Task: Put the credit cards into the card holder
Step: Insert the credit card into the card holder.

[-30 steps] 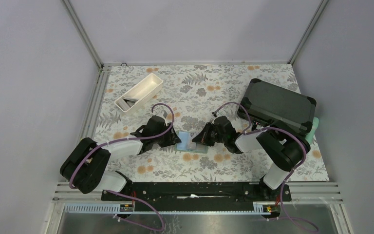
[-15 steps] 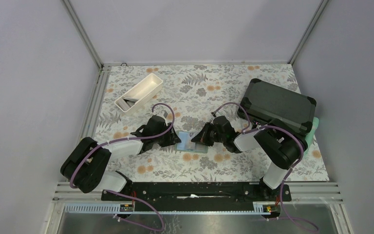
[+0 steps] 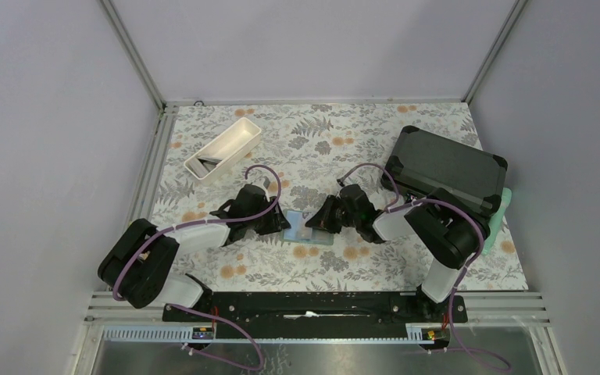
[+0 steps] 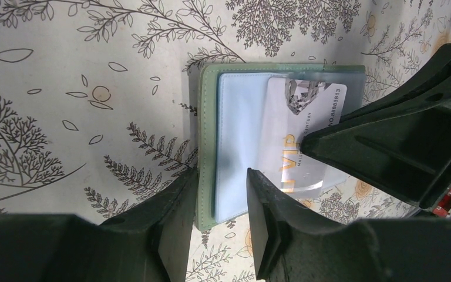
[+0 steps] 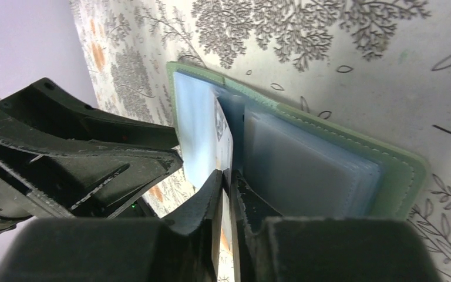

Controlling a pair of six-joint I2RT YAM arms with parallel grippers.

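I see the card holder (image 3: 306,227) lying open at the centre of the overhead view. My right gripper (image 5: 226,176) is pinched tight on a pale credit card (image 4: 305,135) (gold VIP lettering), whose edge sits among the blue pockets (image 5: 197,129). My left gripper (image 4: 220,223), fingers apart, straddles the holder's lower-left edge in its wrist view.

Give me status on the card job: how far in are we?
Done: the card holder lies open, and the left gripper straddles its edge. In hand: the right gripper pinches a pale VIP card, partly inside a translucent pocket. Left: push it home. I see no other card in the pockets. Something dark lies in the white tray, possibly more cards.
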